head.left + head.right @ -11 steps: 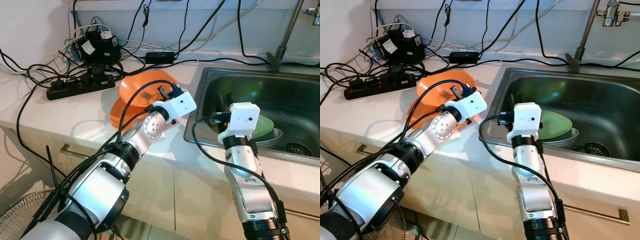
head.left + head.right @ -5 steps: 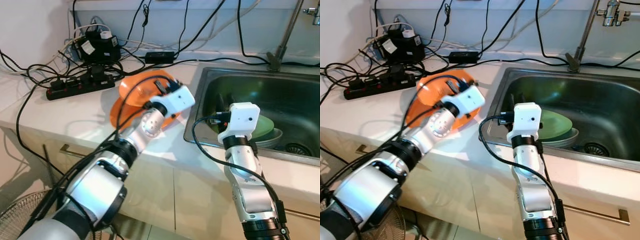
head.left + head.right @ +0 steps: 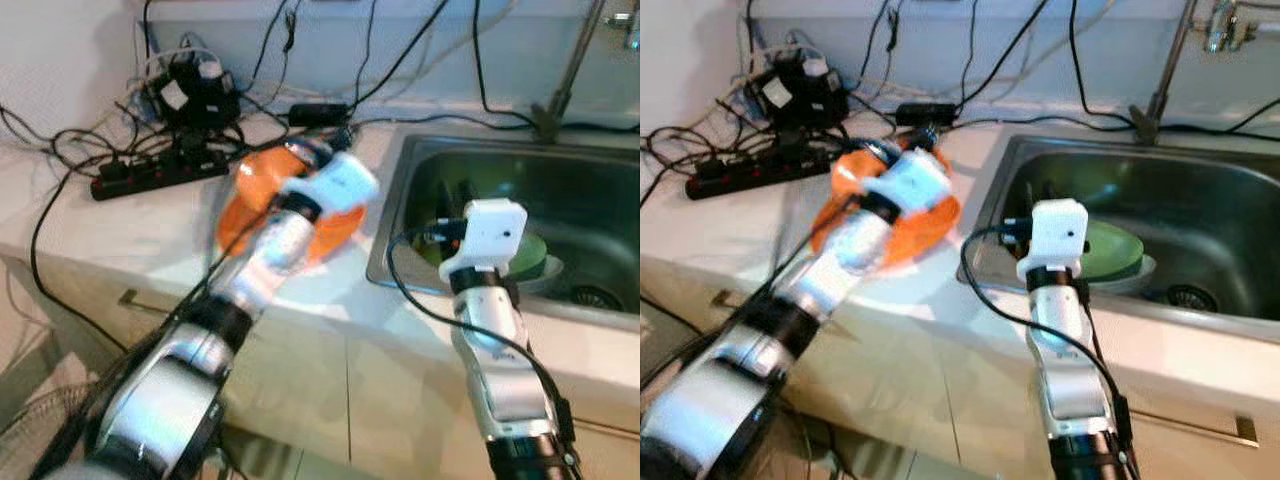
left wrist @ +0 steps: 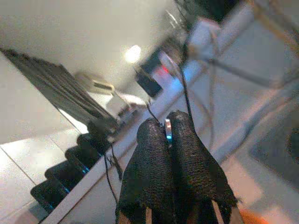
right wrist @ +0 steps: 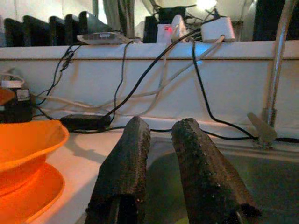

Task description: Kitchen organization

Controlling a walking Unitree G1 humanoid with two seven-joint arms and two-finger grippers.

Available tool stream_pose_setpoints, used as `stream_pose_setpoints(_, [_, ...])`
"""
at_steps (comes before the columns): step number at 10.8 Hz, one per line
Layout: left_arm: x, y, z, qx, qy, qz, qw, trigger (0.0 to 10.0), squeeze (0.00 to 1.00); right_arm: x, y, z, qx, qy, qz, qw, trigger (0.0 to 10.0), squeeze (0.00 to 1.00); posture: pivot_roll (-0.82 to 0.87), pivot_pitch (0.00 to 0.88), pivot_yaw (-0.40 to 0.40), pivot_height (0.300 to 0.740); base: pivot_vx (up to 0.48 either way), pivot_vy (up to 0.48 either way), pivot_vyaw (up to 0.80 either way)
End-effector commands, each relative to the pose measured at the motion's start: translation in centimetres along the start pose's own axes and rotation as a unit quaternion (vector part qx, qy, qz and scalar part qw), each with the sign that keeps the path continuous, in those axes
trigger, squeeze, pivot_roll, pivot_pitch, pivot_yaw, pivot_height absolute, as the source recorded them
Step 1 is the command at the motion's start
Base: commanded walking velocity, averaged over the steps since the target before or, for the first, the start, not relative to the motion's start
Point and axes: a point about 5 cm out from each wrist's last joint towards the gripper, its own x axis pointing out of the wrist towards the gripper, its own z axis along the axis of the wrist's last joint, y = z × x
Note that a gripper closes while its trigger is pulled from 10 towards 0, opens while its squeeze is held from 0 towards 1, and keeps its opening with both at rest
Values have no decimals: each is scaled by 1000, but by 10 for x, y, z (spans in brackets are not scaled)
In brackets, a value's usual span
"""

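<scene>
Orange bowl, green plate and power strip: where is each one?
orange bowl [image 5: 25, 140]: right wrist view, its outer wall.
green plate [image 3: 1110, 248]: right eye view, its top face.
power strip [image 3: 150, 176]: left eye view, its black body.

A brushed-metal sink [image 3: 1200, 200] sits in a smooth pale counter [image 3: 750, 230] beside glossy orange plastic bowls [image 5: 28, 140].

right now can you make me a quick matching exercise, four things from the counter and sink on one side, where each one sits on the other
Things:
1. orange bowl
2. green plate
3. power strip
4. tap

Places:
A. in the sink basin
B. behind the sink, at the wall
C. counter's left, among the cables
D. on the counter beside the sink, under the left gripper

Pairs: 1-D, 2-A, 3-C, 4-B
</scene>
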Motion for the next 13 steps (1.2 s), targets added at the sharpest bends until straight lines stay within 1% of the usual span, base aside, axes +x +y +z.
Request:
stream_pose_setpoints(1, [-2,9,5,-30,-12,20,999,0,0,4,3,7,2,-15,1,1000,10000,0,14,0,117,740,0,0,0])
stream_pose_setpoints(2, [-15,15,10,-87,-19,62,994,0,0,4,5,6,5,-14,4,1000,10000,0,21,0,113,740,0,0,0])
stream_pose_setpoints(3, [-21,17,16,-113,-30,73,990,0,0,4,7,7,8,-16,7,1000,10000,0,22,0,112,740,0,0,0])
stream_pose_setpoints(4, [-23,16,25,-132,-49,68,988,0,0,4,8,7,9,-18,9,1000,10000,0,27,0,108,740,0,0,0])
stream_pose_setpoints(5, [-22,19,38,-147,-77,66,984,0,0,4,8,7,10,-18,9,1000,10000,0,27,0,107,740,0,0,0])
stream_pose_setpoints(6, [-19,26,49,-155,-103,79,979,0,0,5,8,7,11,-19,9,1000,10000,0,25,0,108,740,0,0,0])
stream_pose_setpoints(7, [-17,30,58,-163,-123,76,976,0,0,4,8,6,11,-18,7,1000,10000,0,25,0,108,740,0,0,0])
stream_pose_setpoints(8, [-14,29,61,-218,-124,74,965,10000,0,4,8,6,11,-17,6,1000,10000,0,32,0,106,740,0,0,0])
stream_pose_setpoints(9, [-13,25,59,-308,-106,78,942,10000,0,4,9,6,12,-17,6,1000,10000,0,31,0,108,740,0,0,0])
stream_pose_setpoints(10, [-12,20,54,-419,-81,85,900,10000,0,4,9,6,13,-17,5,1000,10000,0,30,0,109,740,0,0,0])
stream_pose_setpoints(11, [-13,18,50,-453,-70,87,885,10000,0,4,9,6,13,-17,4,1000,10000,0,28,0,110,740,0,0,0])
stream_pose_setpoints(12, [-13,16,42,-488,-55,87,867,10000,0,3,8,6,1,-20,7,1000,10000,0,28,0,111,740,0,0,0])
stream_pose_setpoints(13, [-13,14,37,-526,-45,85,845,10000,0,2,7,6,-9,-20,11,1000,10000,0,30,0,110,740,0,0,0])
